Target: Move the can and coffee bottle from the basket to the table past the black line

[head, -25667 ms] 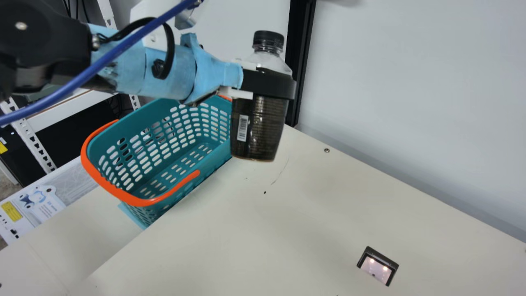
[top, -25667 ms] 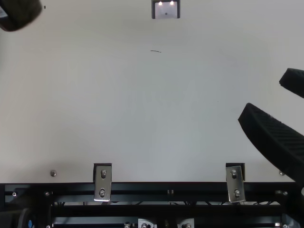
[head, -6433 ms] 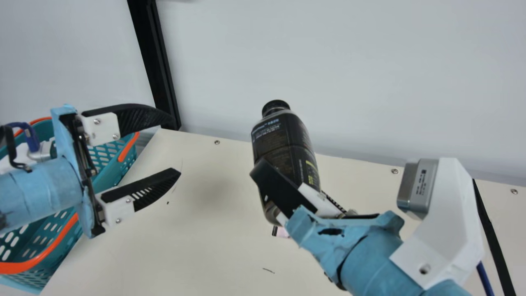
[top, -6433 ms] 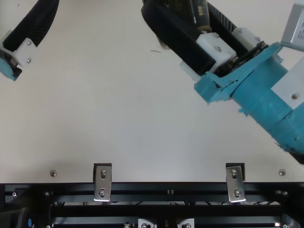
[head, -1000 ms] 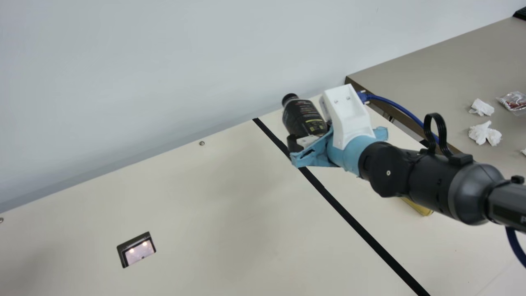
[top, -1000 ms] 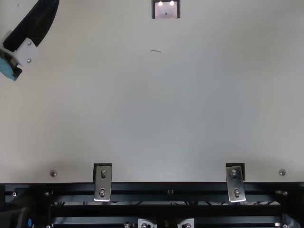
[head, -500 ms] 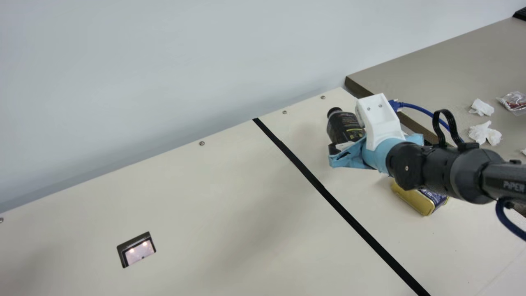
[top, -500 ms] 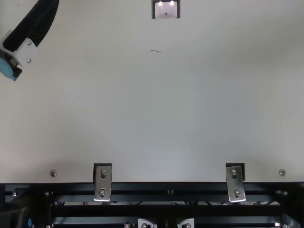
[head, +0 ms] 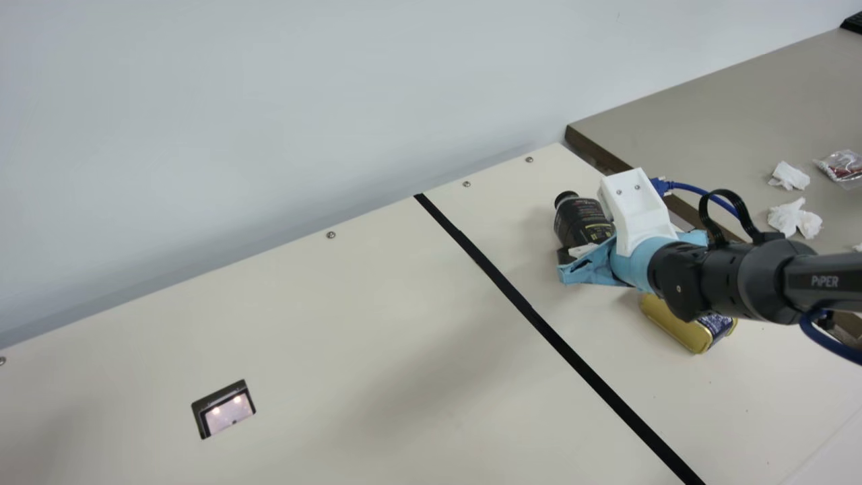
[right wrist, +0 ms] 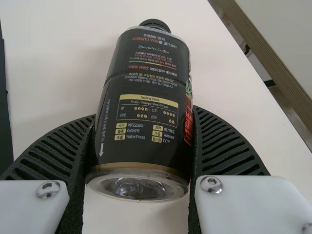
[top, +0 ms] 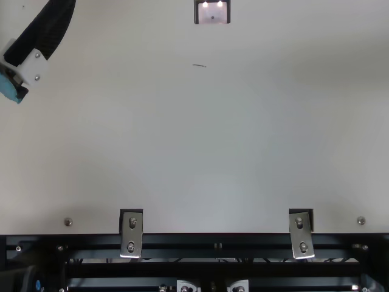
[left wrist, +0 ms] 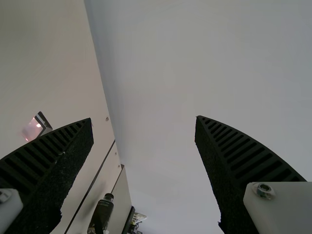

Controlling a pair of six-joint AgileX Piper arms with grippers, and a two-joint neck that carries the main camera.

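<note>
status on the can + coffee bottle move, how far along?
Done, by the look of it: can is on the table past the black line.
In hand: coffee bottle, clamped in the right end effector, also beyond the line. Can't tell if it touches down.
Left: likely set it down, release, back off.

Smooth plastic coffee bottle [right wrist: 141,117], matt table [head: 303,303], can [head: 673,325] probably metal
</note>
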